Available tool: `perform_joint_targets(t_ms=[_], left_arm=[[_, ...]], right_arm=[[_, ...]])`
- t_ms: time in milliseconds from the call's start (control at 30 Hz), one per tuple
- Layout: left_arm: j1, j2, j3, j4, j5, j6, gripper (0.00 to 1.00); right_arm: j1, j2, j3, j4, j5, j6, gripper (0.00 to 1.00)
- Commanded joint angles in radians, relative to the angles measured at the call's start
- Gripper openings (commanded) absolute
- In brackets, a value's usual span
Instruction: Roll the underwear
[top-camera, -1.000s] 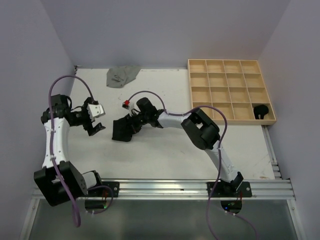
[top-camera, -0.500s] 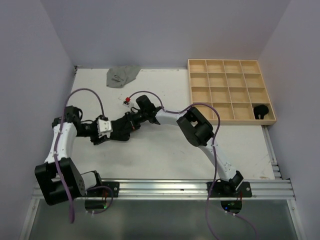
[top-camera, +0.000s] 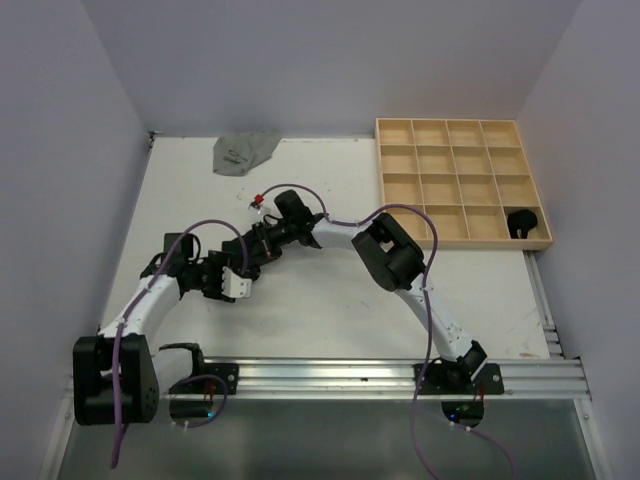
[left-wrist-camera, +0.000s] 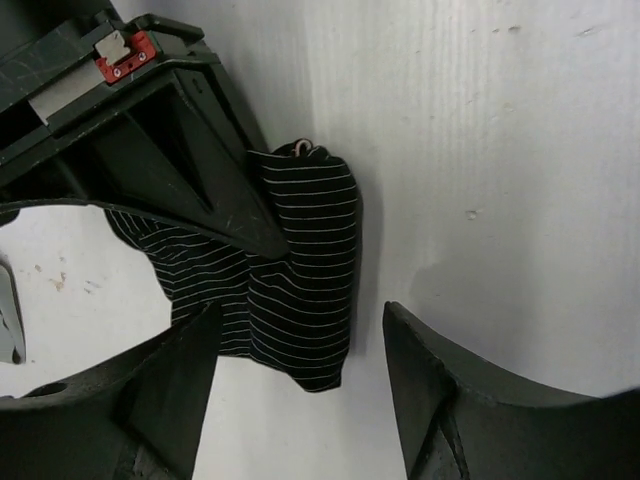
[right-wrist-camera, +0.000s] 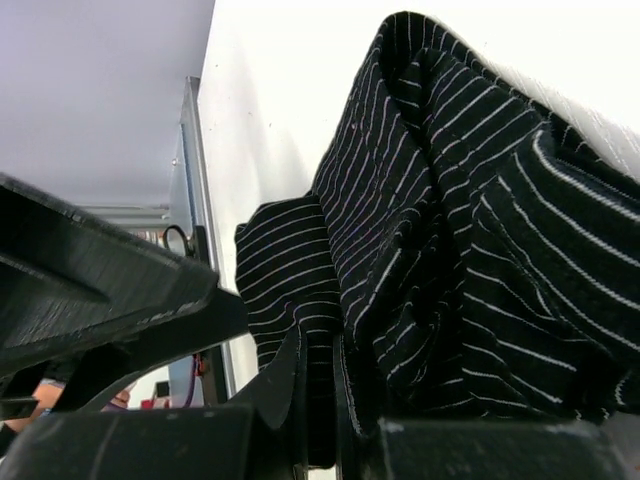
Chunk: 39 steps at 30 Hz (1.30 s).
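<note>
Two grippers: meet on the white table (top-camera: 330, 310), well left of the wooden grid tray (top-camera: 465, 243) and a little nearer the front than its near rim.
Striped underwear (left-wrist-camera: 305, 270): black with thin white stripes, lying crumpled on the table between the two grippers, well left of the tray.
Left gripper (left-wrist-camera: 300, 330): jaws stand wide apart, holding nothing. The near end of the striped underwear lies in the gap between the fingers (left-wrist-camera: 440, 400). Contact with the cloth cannot be told.
Right gripper (right-wrist-camera: 335, 385): fingers closed tight on a bunched fold of the striped underwear.
Obstruction, right gripper body: in the left wrist view it lies across the cloth's far-left part and hides it.
Obstruction, left gripper body: in the right wrist view it fills the lower left and blocks the table beyond.
Red clip (left-wrist-camera: 128, 55): fixed on the right gripper housing, on the side facing away from the tray.
Purple cables (top-camera: 195, 228): loop above each arm, left of the tray, and cross over the arms without touching the cloth.
Grey underwear (top-camera: 245, 152): a loose heap at the far edge of the table, well left of the tray's far-left corner, apart from both grippers.
Metal rail (top-camera: 330, 372): runs along the near edge of the table, well in front of the tray, and carries both arm bases.
Tray layout: four rows of four compartments, with the tray's right side against the wall.
Tray contents: one black bundle (top-camera: 522, 222) in the near-right corner compartment, too small to make out further. The other compartments show bare wood.
</note>
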Motion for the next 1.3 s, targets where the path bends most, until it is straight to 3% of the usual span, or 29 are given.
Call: perform_joint_targets(t_ms=[0,300,433,533,600,700,900,1067,1267], left_arm=[[-0.018,0.043,-0.025,0.185,-0.041,-0.026,0.68],[-0.108,0.157,-0.017,0.191,-0.112,-0.046,0.44],[-0.136,0.249,0.059,0.119,-0.169,-0.085,0.16],[-0.138,0.356,0.136,-0.005,-0.205,-0.111,0.03],[-0.132,0.423,0.164,-0.081,-0.218,-0.134,0.01],[-0.122,0.471,0.198,-0.154,-0.227,-0.137,0.00],[-0.121,0.552,0.271,-0.293,-0.210,-0.128,0.00],[-0.121,0.588,0.322,-0.378,-0.186,-0.100,0.00],[-0.121,0.625,0.356,-0.416,-0.166,-0.080,0.00]], right_arm=[[0.022,0.155,-0.085,-0.234,0.161,-0.065,0.00],[0.012,0.146,-0.113,-0.211,0.175,-0.006,0.00],[0.008,0.094,-0.182,-0.190,0.212,0.020,0.00],[0.002,0.024,-0.291,-0.113,0.224,0.066,0.10],[-0.001,-0.023,-0.381,-0.046,0.247,0.096,0.20],[-0.012,-0.137,-0.505,0.045,0.301,0.145,0.27],[-0.037,-0.384,-0.642,0.130,0.405,0.167,0.30],[-0.038,-0.498,-0.592,0.064,0.522,0.060,0.26],[-0.035,-0.425,-0.397,0.034,0.496,0.012,0.26]])
